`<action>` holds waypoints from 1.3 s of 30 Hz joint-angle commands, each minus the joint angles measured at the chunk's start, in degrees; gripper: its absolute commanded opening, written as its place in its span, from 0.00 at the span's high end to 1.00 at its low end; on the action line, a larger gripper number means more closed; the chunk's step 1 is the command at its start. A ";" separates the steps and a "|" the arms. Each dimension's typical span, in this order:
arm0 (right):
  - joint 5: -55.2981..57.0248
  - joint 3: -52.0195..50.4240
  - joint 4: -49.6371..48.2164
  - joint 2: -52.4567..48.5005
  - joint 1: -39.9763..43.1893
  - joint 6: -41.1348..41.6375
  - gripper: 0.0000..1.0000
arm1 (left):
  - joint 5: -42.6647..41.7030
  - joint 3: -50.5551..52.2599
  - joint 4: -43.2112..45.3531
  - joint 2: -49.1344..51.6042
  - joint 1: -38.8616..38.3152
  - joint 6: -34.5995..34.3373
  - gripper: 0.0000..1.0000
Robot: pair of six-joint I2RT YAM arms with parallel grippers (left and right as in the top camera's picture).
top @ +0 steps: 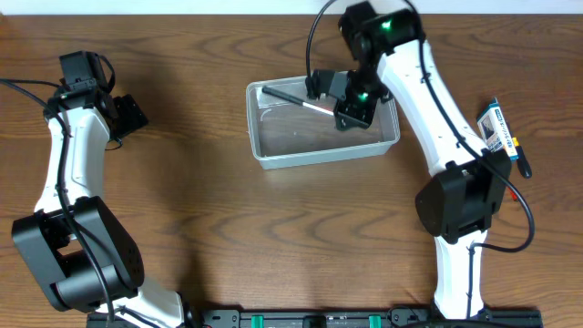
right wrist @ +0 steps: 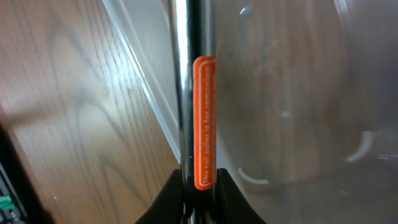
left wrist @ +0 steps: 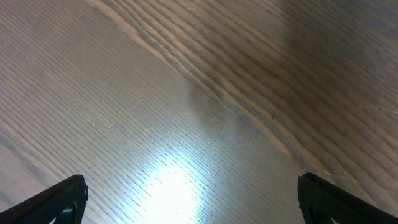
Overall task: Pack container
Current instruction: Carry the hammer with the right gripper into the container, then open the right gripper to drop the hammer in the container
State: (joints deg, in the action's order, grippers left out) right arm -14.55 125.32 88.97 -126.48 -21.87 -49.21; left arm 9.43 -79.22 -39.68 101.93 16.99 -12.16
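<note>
The clear plastic container [top: 321, 150] sits at the table's middle back; it also shows in the right wrist view [right wrist: 298, 93]. My right gripper [top: 339, 98] [right wrist: 198, 186] is shut on a shiny metal tool with an orange label [top: 290, 97] [right wrist: 204, 118]. It holds the tool over the container, with the tool's far end near the back left corner. My left gripper [top: 123, 117] [left wrist: 193, 199] is open and empty over bare wood at the far left, well away from the container.
A blue-and-white packaged item [top: 497, 128] with a dark pen-like thing beside it lies at the table's right edge, beyond the right arm. A black rail [top: 319, 319] runs along the front edge.
</note>
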 commanded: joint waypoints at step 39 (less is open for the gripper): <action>1.07 -21.57 -14.78 0.11 -0.17 3.58 0.92 | 0.68 -1.27 -0.17 0.52 0.13 -0.11 0.02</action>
State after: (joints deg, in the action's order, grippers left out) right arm -13.02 103.72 74.83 -126.50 -21.87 -47.18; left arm 9.43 -79.22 -39.68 101.93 16.99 -12.16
